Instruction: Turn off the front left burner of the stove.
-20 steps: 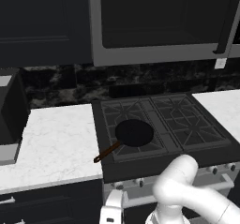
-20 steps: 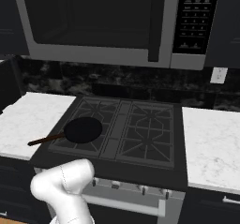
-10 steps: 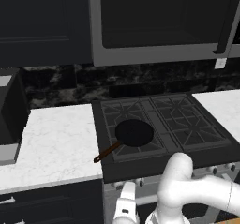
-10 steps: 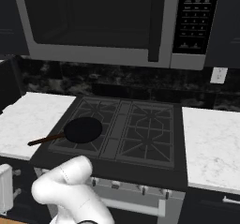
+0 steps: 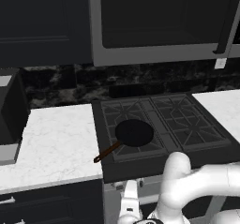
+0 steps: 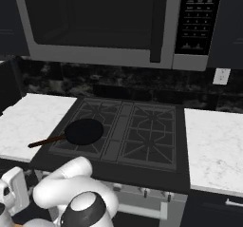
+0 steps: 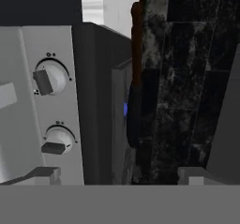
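- Dark kitchen: black cabinets, black marble backsplash, white marble desk (image 5: 61, 138) on both sides of the stove (image 5: 164, 129).
- Microwave (image 6: 114, 24) hangs above the stove, keypad on its right side; wall outlet (image 6: 220, 76) to the right below it.
- Stove top sits between the two desk sections, dark grates, silver front panel below the front edge.
- Front left burner (image 5: 133, 141) is at the stove's front left corner, next to the left desk section.
- Pan (image 5: 135, 133) sits on that burner, round, black; brown handle (image 5: 107, 153) points toward the front left, out past the stove's left edge over the desk.
- Right base view: same pan (image 6: 84, 131) on the front left grate (image 6: 78, 138), handle toward the left desk.
- Hand view is rolled sideways: silver panel with two knobs, upper knob (image 7: 49, 78) and lower knob (image 7: 56, 141), each with a dark grip.
- Small blue glow (image 7: 125, 108) under the pan's edge in hand view, pan seen edge-on against the backsplash.
- Claw (image 7: 119, 175) low in front of the stove's front panel, near the left knobs, not touching either; tips wide apart, released, holding nothing.
- White arm (image 5: 197, 185) bends low across the stove front.
- Dark appliance (image 5: 9, 110) at the far left of the desk; can't tell what it is.
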Robot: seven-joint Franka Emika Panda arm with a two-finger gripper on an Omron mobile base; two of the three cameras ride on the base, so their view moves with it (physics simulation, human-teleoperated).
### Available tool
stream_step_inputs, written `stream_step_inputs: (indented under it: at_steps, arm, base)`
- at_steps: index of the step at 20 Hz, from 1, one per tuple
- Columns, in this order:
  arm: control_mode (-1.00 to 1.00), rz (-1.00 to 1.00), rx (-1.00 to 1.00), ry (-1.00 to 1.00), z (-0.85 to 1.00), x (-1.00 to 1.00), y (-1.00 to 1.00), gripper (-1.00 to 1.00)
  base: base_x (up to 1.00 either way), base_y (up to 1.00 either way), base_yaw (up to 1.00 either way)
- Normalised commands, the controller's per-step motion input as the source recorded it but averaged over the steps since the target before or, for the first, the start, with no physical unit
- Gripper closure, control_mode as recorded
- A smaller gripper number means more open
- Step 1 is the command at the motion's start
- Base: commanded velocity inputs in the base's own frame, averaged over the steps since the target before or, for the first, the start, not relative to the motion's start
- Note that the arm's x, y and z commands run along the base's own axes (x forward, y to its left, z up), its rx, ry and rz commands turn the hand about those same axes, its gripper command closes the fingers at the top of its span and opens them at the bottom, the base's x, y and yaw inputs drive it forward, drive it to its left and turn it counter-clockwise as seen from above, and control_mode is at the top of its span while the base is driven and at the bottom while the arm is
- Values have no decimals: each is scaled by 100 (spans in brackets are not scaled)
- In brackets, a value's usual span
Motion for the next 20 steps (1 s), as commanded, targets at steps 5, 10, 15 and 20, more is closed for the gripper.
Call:
stream_step_inputs:
  at_steps: [5, 10, 15, 20]
  arm:
    - [-100, 0, -4, -10, -23, 18, 0, -100]
    - [-100, 0, -11, -18, -49, 0, 4, -100]
    - [-100, 0, -7, -23, -13, 2, 21, -100]
    - [-100, 0, -13, -16, -21, 0, 61, -100]
  base:
    - [0, 0, 0]
    - [0, 0, 0]
    - [0, 0, 0]
    - [0, 0, 0]
